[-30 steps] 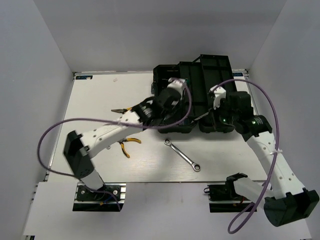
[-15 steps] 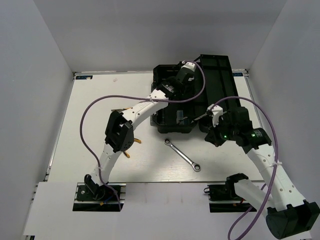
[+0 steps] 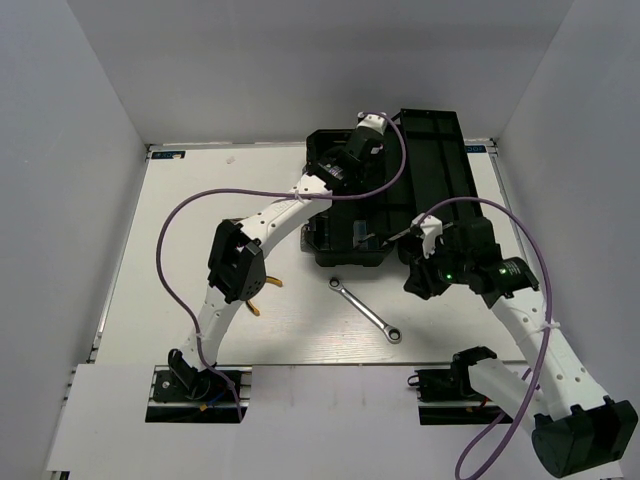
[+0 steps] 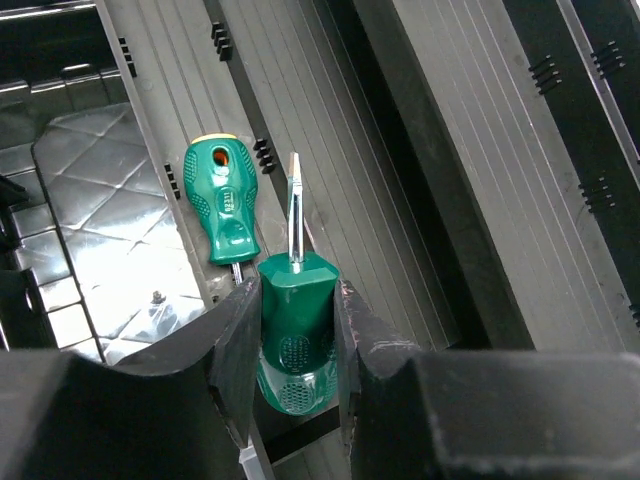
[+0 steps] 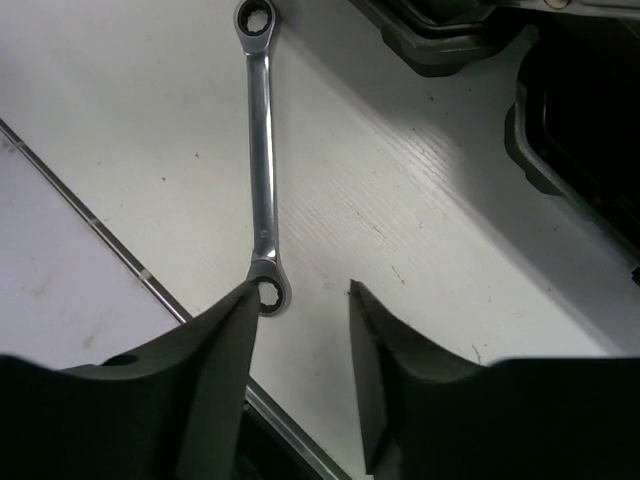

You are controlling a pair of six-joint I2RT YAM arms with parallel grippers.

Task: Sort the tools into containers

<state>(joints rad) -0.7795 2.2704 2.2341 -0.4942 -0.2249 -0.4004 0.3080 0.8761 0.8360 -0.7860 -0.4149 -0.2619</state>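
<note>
My left gripper (image 4: 295, 300) is shut on the handle of a stubby green screwdriver (image 4: 295, 320), whose blade points up the ribbed grey floor of the black toolbox (image 3: 440, 150). A second green screwdriver (image 4: 222, 205) lies in the tray just to its left. From above, the left gripper (image 3: 352, 160) reaches over the box's far left part. My right gripper (image 5: 300, 300) hangs open over the white table, nothing between its fingers. The near ring end of the long silver wrench (image 5: 262, 150) lies just beside its left finger. From above, that wrench (image 3: 366, 310) lies left of the right gripper (image 3: 418, 280).
Yellow-handled pliers (image 3: 262, 290) lie on the table, partly hidden under the left arm's elbow. A purple cable (image 3: 180, 215) loops over the table's left half. The toolbox's front corner (image 5: 440, 50) sits beyond the wrench. The table's near edge strip (image 5: 120, 260) runs close by the right gripper.
The left arm swung up and over the toolbox with the screwdriver in its grip. The right gripper left the box's front edge, moved down over the table and opened.
</note>
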